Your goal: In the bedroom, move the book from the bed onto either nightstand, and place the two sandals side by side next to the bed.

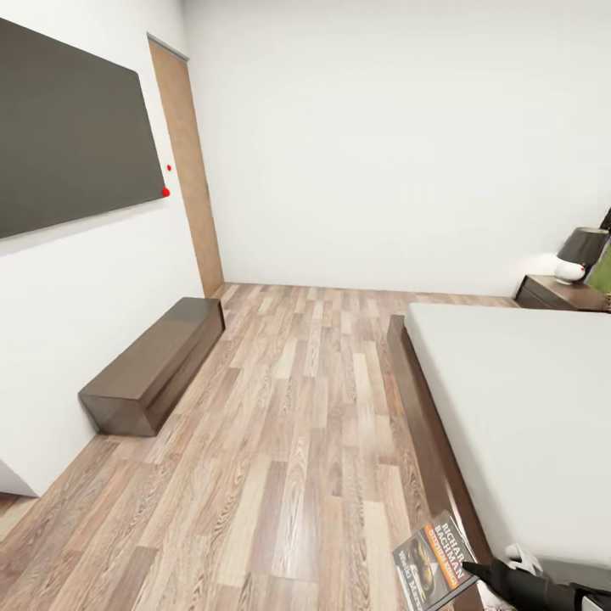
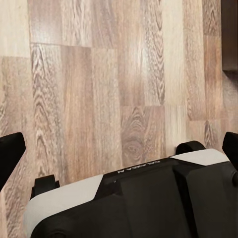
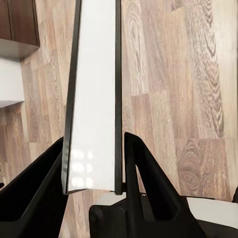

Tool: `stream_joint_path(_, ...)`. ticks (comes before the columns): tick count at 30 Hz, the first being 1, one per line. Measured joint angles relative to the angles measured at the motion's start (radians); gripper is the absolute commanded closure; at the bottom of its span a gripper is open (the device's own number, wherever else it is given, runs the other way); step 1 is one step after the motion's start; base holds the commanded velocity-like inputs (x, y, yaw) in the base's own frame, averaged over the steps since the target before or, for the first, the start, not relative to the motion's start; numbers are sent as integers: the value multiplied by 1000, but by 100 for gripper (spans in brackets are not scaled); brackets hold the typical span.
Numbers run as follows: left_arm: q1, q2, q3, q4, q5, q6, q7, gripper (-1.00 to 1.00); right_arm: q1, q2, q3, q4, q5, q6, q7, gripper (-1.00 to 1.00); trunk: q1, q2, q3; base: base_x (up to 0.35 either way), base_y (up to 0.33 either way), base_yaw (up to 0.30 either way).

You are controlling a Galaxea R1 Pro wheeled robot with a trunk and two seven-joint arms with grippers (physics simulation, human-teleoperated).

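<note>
Right wrist view shows the right tool (image 3: 94, 163) pinching the thick grey-and-orange paperback book (image 3: 94, 94) edge-on; keep that grip firm while carrying it to the dark reddish-brown wooden nightstand (image 1: 556, 294).

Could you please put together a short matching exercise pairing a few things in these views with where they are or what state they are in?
Things:
1. book
2. nightstand
3. long low dresser
4. left gripper

Places or states:
A. against the wall with the dark panel
B. open over bare plank floor
C. clamped edge-on between the right gripper's fingers
D. in the far corner beside the bed, with a lamp on top

Pairs: 1-C, 2-D, 3-A, 4-B
</note>
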Motion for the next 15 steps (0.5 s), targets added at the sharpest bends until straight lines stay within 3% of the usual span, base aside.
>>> stream_joint_path(15, 0, 0, 0, -1, 0, 0, 0, -100, 0, 0, -3, 0, -1, 0, 0, 100, 0, 0, -1, 0, 0, -27)
